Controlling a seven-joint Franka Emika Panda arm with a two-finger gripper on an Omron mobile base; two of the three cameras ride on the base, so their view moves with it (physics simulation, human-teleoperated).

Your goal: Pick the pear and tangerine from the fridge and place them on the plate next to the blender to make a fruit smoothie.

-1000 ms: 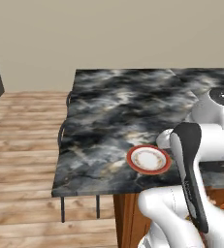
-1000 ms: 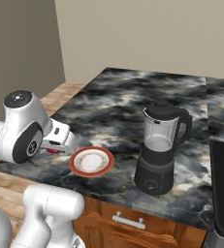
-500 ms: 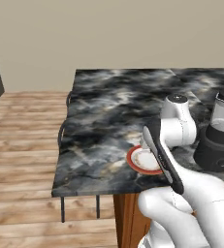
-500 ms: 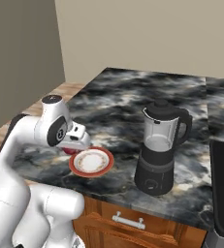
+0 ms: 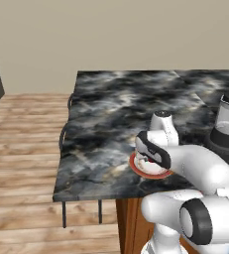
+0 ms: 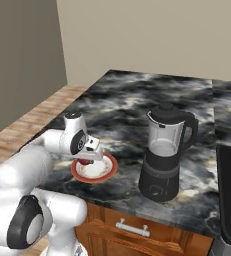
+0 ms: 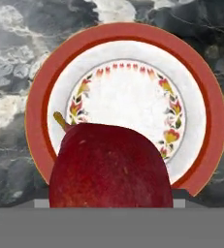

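Lower and further forward than half a second ago, the gripper [image 6: 89,159] now hangs right over the plate [image 6: 106,170], where a second ago it was still back at the counter's near edge. Between its jaws sits a dark red pear [image 7: 111,167], held firm; in the hand view the fruit covers the near part of the plate, its short brown stem pointing up and to the left. Whether the pear touches the plate yet cannot be told (the fruit hides the spot beneath it).

That plate, with its red rim [image 7: 200,72] and a ring of small flowers round a pale centre, lies on the black marbled counter [image 5: 111,109] close to the near edge. In the left base view the plate [image 5: 139,169] peeks out from under the white arm.

To the right of the plate stands the blender [image 6: 165,150], well apart from the rim, its clear jar capped with a black lid on a dark base. Left of the counter runs a wooden floor [image 5: 22,149].
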